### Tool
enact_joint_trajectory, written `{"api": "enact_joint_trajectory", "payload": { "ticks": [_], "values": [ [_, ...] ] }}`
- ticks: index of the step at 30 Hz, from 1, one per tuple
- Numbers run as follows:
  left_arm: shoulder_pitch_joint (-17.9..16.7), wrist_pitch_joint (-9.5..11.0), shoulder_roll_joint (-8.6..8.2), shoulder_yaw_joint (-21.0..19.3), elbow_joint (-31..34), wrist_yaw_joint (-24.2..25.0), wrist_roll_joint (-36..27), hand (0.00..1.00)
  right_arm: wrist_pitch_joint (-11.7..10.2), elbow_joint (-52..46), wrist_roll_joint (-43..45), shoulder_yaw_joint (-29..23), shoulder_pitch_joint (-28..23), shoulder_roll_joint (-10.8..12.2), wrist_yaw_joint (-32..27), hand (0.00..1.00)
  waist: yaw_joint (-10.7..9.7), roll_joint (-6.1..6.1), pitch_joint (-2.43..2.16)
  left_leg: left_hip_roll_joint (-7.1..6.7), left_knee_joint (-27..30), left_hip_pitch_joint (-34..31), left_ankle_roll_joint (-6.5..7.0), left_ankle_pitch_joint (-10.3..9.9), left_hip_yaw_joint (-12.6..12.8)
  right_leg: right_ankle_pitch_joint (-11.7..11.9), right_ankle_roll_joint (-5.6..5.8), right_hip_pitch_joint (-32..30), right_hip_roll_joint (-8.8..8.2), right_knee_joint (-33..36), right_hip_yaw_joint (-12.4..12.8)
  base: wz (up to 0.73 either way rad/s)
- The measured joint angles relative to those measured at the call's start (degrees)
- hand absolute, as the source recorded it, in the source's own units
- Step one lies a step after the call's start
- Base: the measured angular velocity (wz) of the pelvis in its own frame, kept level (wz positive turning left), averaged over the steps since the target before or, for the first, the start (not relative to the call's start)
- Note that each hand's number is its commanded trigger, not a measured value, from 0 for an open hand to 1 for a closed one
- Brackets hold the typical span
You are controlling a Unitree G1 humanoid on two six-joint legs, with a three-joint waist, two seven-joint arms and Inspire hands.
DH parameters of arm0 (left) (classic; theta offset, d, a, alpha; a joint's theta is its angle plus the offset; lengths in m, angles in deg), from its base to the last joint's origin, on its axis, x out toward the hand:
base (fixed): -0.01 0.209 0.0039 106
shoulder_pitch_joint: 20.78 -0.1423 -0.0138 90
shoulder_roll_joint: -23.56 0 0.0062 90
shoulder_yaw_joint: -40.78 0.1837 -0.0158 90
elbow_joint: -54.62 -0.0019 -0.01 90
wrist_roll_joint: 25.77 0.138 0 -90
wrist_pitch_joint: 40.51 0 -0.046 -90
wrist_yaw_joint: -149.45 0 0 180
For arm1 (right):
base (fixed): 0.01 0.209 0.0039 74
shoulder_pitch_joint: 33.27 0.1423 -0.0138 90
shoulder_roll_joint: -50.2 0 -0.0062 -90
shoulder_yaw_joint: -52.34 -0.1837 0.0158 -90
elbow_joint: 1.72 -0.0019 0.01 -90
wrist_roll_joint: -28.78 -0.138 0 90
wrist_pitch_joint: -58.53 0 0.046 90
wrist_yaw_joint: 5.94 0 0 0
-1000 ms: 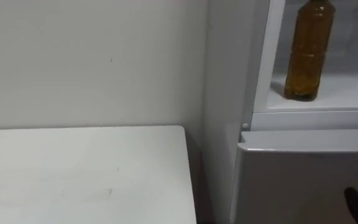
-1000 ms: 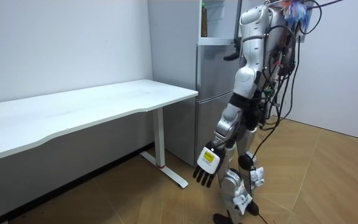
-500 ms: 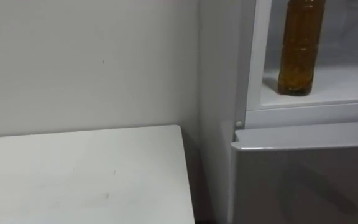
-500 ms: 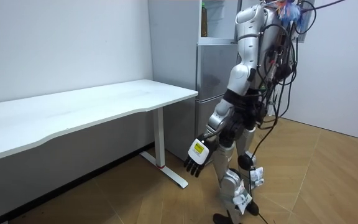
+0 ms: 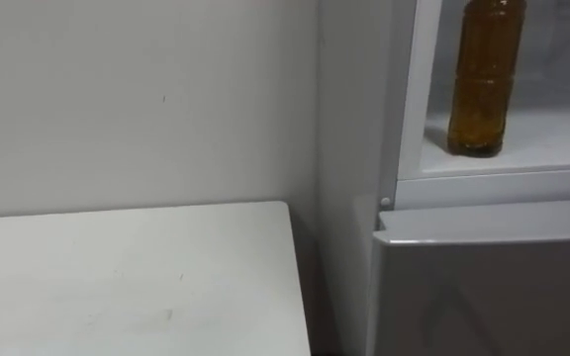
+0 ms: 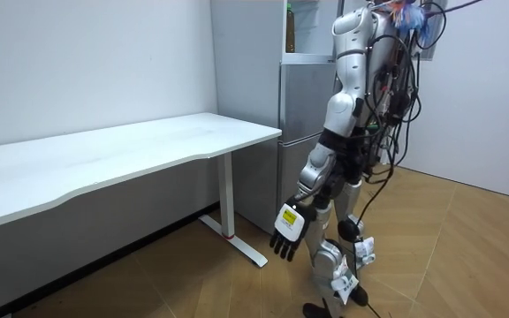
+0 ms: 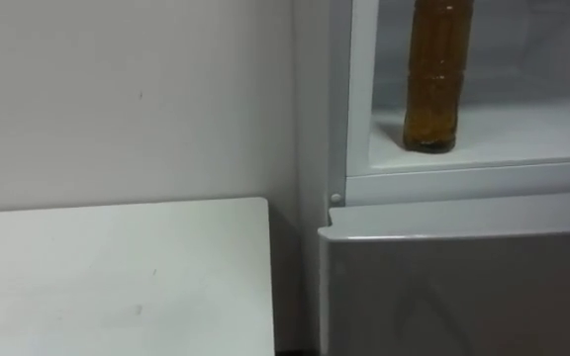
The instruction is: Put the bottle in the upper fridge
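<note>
An amber bottle [image 5: 483,84] stands upright on the white shelf [image 5: 552,138] of the upper fridge compartment, which is open; the bottle [image 6: 290,31] also shows at the top of the fridge in the room view. No hand touches it. I stand facing the fridge [image 6: 303,132]. My left hand [image 6: 287,234] hangs low beside my leg, fingers relaxed and holding nothing.
The grey lower fridge door [image 5: 483,287] is closed below the shelf. A white table [image 5: 127,277] stands against the wall on my left, its edge close to the fridge side. Wooden floor [image 6: 449,256] lies behind me.
The dark tip of my right hand at the lower right edge a second ago has dropped out of the eye view. My left arm swung slightly at my side. The bottle has stayed put.
</note>
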Motion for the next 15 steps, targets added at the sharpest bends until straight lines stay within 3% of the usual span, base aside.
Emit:
{"api": "enact_joint_trajectory", "payload": {
  "ticks": [6,10,15],
  "values": [
    [0.4,-1.3,0.01,0.0,0.5,0.0,1.1,0.00,1.5,3.5,-3.3,0.5,2.7,0.0,6.7,0.00,0.4,-0.46,-0.09,-0.11,0.1,0.1,0.00,0.0,-0.4,0.0,0.03,0.5,-0.09,-0.8,-0.4,0.04],
    [0.2,-1.8,0.00,0.0,0.4,0.1,1.3,0.00,2.4,7.3,-6.5,0.4,4.0,0.5,9.5,0.00,0.4,-0.94,0.36,-0.12,0.9,0.0,0.00,0.0,-0.9,0.0,0.03,1.2,-0.19,-1.0,-0.9,0.07],
    [0.9,-2.3,-0.06,-0.8,0.3,0.3,2.7,0.00,2.8,12.2,-11.3,-1.6,5.4,1.6,12.0,0.00,0.4,-1.05,0.42,0.04,0.9,0.0,-0.01,0.0,-1.4,-0.4,-0.02,1.1,-0.19,-0.9,-0.7,0.04]
  ]
}}
